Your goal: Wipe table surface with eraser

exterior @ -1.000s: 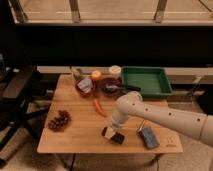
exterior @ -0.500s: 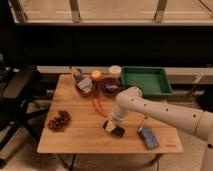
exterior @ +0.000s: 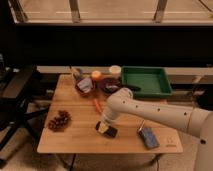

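The table surface (exterior: 75, 134) is a light-brown wooden plank top filling the middle of the camera view. The eraser (exterior: 106, 129), a small black block with a pale tan side, lies on it near the front middle. My gripper (exterior: 106, 123) reaches down from the white arm (exterior: 150, 111) coming in from the right and sits on the eraser, pressing it to the wood.
A green tray (exterior: 145, 81) stands at the back right. Bowls and cups (exterior: 95, 82) crowd the back middle. An orange-red stick (exterior: 97, 105) lies behind the eraser. A blue-grey pad (exterior: 148, 137) lies front right, dark grapes (exterior: 59, 120) front left. A black chair (exterior: 17, 95) stands left.
The gripper and eraser have slid leftward across the table, away from the blue-grey pad.
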